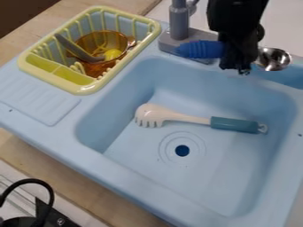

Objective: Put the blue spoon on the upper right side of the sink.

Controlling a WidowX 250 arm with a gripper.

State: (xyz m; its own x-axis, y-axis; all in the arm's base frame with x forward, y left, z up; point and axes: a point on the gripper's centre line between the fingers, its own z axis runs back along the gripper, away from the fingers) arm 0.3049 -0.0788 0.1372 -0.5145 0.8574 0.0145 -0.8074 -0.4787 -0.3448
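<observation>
The black gripper (239, 66) hangs at the upper right, over the sink's back edge just right of the faucet. It is shut on the blue spoon (201, 49), across its middle. The spoon lies roughly level, its ribbed blue handle sticking out to the left in front of the faucet base and its shiny metal bowl out to the right. The gripper hides the part between. The light blue sink (142, 181) spreads below; whether the spoon touches its back rim, I cannot tell.
A white pasta server (186, 118) with a teal handle lies in the basin, above the drain. The grey faucet (179, 20) stands close to the gripper's left. A yellow dish rack (83, 89) at the upper left holds an amber pot. A black cable (44, 184) curves at the lower left.
</observation>
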